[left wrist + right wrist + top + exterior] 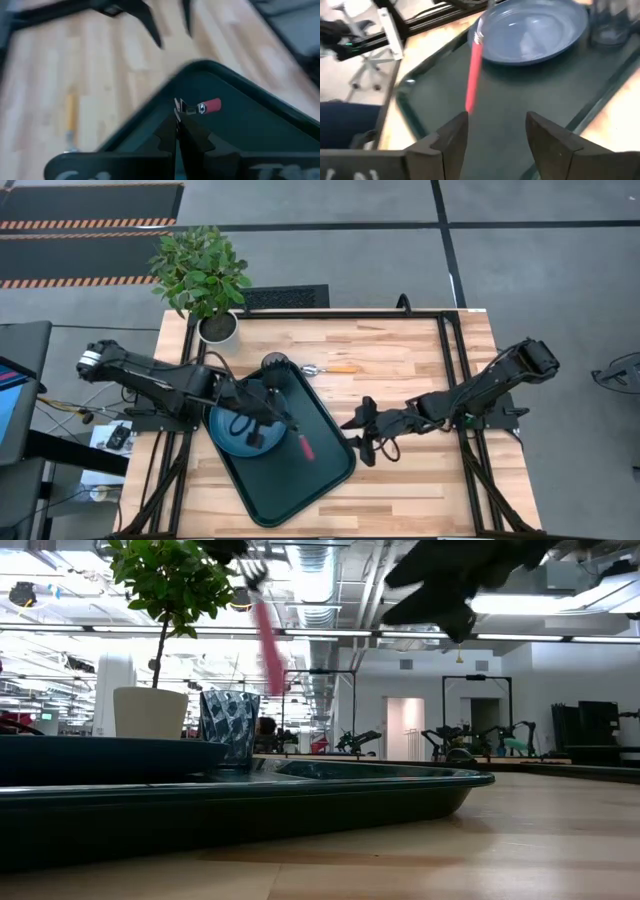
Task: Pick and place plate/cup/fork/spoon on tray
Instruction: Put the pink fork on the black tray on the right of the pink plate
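The dark green tray [320, 470] lies mid-table. The blue plate [228, 442] rests on its left part and the smoky cup [275, 368] stands at its far corner. The red-handled fork [268, 645] hangs in the air over the tray, with my left gripper [292, 425] shut on its metal end. My right gripper [495, 130] stands open just right of the fork's handle [472, 80] and touches nothing. The orange-handled spoon [335, 368] lies flat on the wood beyond the tray. My left gripper pinches the fork's metal end [181, 106] between its two shut fingers, which slant down from the table's left. The fork is lifted clear of the tray and hangs below the fingers, handle end [272, 675] lowest and a little tilted.
A potted plant in a white pot [217, 328] stands at the table's far left corner. Bare wood shows right of the tray, under my right arm [470, 390], and along the near edge.
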Controlling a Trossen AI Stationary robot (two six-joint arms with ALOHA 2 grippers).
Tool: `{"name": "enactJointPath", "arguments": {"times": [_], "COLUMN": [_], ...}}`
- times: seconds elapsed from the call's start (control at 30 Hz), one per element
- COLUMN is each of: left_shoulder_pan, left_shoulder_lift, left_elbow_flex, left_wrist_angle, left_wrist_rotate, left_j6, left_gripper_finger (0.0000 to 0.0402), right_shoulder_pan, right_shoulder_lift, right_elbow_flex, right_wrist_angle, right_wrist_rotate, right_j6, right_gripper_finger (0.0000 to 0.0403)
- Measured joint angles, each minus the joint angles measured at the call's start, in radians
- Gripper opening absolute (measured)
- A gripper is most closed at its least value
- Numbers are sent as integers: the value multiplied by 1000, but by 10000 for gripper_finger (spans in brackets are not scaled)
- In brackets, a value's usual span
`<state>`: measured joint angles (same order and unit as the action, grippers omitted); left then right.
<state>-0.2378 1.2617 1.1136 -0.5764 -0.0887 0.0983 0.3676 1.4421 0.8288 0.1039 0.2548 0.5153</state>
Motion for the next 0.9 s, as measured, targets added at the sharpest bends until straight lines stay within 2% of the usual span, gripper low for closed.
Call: {"name": "enactJointPath", "arguments": {"times": [0.13,0.27,0.5,0.67,0.9], "left_shoulder_pan": [5,3,-15,-47,-103], "left_shoulder_lift": [0,0,40,125,247], "left_elbow_flex": [103,136,136,135,136], "left_wrist_angle": [-164,-265,-375,-400,-431], "left_wrist_rotate": [147,254,306,412,410], "left_j6": [55,85,117,142,275], "left_gripper_finger": [0,0,0,0,0], "right_shoulder_pan": [44,92,139,144,143], "right_shoulder_lift": [-54,-93,-96,-96,-96], "right_elbow_flex": [0,0,0,0,0], "right_wrist_angle": [-69,-148,-188,-192,-196], "right_wrist_rotate": [-6,12,26,62,63], "right_j6": [31,92,169,176,176], "right_gripper_finger": [221,214,204,204,202]}}
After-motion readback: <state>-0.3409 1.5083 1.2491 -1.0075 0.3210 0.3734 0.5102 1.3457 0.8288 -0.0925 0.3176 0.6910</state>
